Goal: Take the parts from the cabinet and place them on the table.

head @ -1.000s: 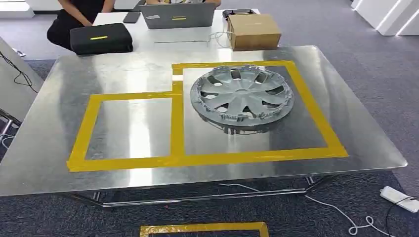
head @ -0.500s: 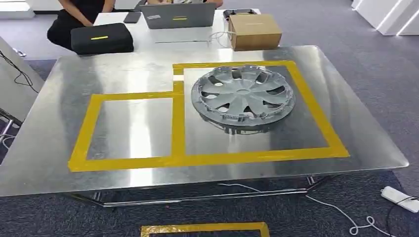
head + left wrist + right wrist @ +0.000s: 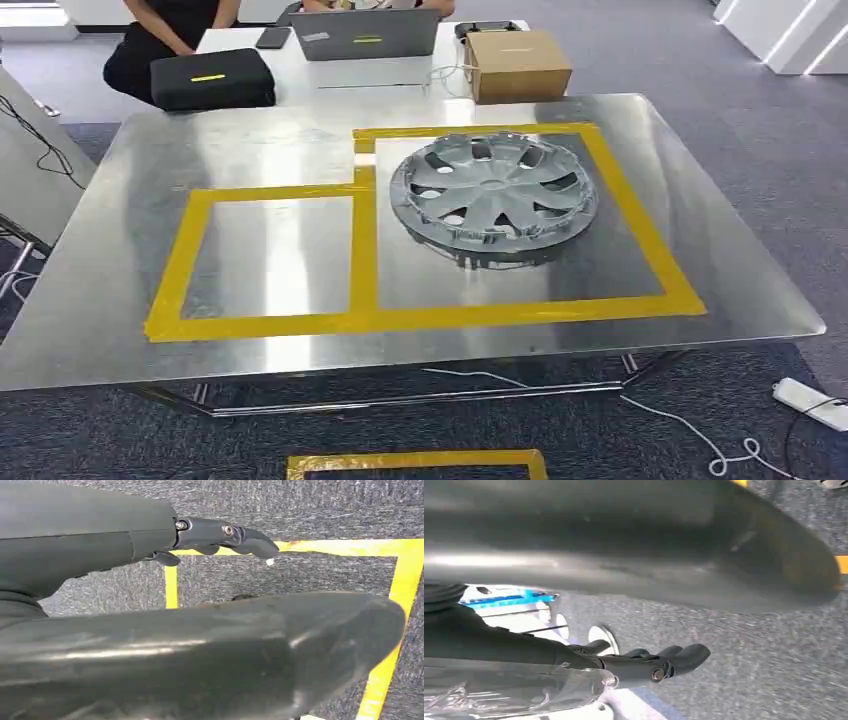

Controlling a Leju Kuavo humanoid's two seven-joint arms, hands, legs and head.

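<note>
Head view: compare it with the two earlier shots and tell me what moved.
Nothing on the table moved. The whole picture slid slightly, so the camera shifted, not the things. The hubcap lies as before in the larger yellow tape box, the smaller box beside it is still bare, and the cardboard box and black case stay behind the table.

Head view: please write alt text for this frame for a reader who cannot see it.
A silver plastic hubcap lies flat inside the larger of two adjoining yellow tape rectangles on a shiny metal table. Beyond it, a white table holds a black case, a grey laptop and a brown cardboard box, with a person seated there.
</note>
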